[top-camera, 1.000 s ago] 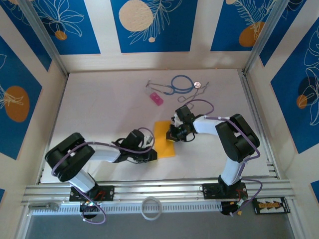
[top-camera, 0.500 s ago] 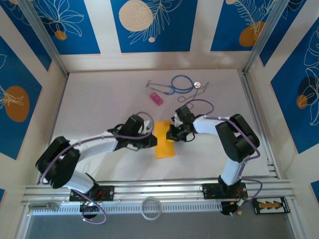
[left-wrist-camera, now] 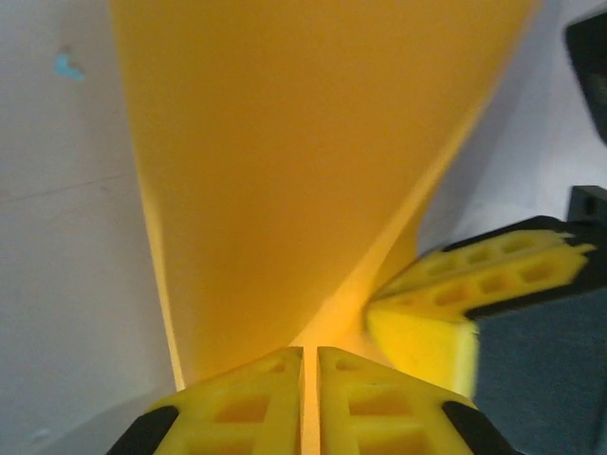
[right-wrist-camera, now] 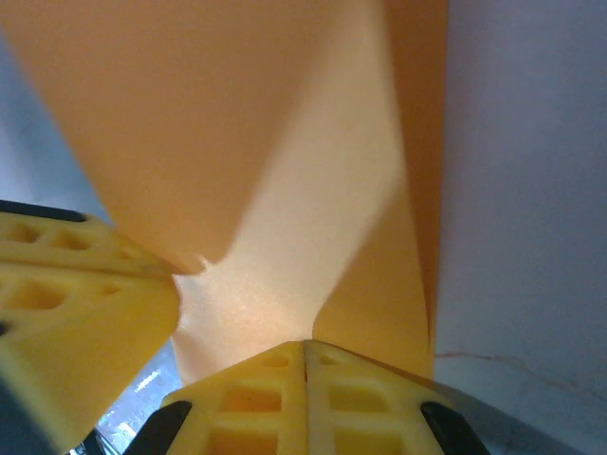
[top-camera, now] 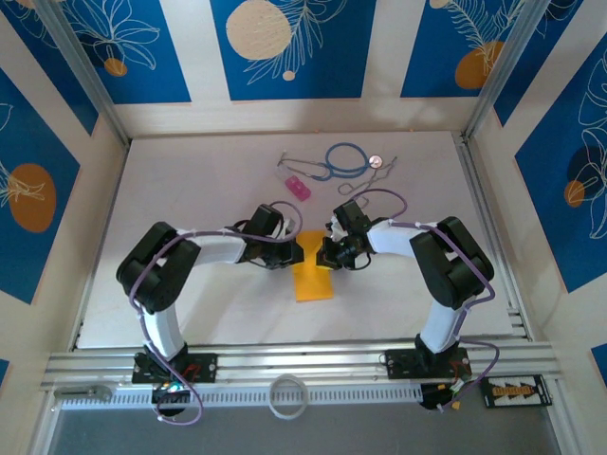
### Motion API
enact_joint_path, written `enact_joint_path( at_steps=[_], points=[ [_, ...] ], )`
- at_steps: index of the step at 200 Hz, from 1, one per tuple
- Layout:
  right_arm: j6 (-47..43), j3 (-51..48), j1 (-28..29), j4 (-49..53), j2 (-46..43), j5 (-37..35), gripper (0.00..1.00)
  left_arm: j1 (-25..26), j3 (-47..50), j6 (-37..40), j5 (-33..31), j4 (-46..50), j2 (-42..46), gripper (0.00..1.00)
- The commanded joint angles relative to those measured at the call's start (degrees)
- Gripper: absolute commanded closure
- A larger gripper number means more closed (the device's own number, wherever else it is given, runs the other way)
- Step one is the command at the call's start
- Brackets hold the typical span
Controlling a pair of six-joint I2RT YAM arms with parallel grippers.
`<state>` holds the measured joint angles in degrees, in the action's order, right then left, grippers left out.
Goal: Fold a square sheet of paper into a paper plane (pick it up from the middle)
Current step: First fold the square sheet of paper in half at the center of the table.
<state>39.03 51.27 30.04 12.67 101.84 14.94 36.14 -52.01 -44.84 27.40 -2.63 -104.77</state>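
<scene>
The left gripper, arrived from lower left, is slightly open over the square sheet of paper, and the right gripper pinches shut on it (likely ready to fold).

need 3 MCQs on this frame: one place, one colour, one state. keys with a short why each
1. Where is the pink block relative to the paper sheet?
A. farther from the arm bases
B. between the sheet and the bases
C. on top of the sheet

2. What colour is the paper sheet?
A. blue
B. orange-yellow
C. green

3. The left fingers are:
A. spread wide
B. slightly open over the sheet
C. shut on the pink block

Key:
1 A: the top view shows the block beyond the sheet, apart from it.
2 B: the top and both wrist views show orange-yellow paper.
3 B: the left wrist view shows a small gap between them, with the paper running beneath.
</scene>
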Motion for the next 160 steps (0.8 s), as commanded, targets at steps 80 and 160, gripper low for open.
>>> enact_joint_path(
  at_steps=[80, 160],
  points=[
    [-1.48, -1.24, 0.46, 7.46, 2.51, -4.79, 1.00, -2.04, -1.88, 2.22, 2.01, 1.24, 0.15, 0.87],
    [-1.74, -1.36, 0.48, 7.29, 2.75, -4.35, 1.00, -3.31, -5.72, 4.50, -1.27, 5.10, -5.29, 0.88]
  ],
)
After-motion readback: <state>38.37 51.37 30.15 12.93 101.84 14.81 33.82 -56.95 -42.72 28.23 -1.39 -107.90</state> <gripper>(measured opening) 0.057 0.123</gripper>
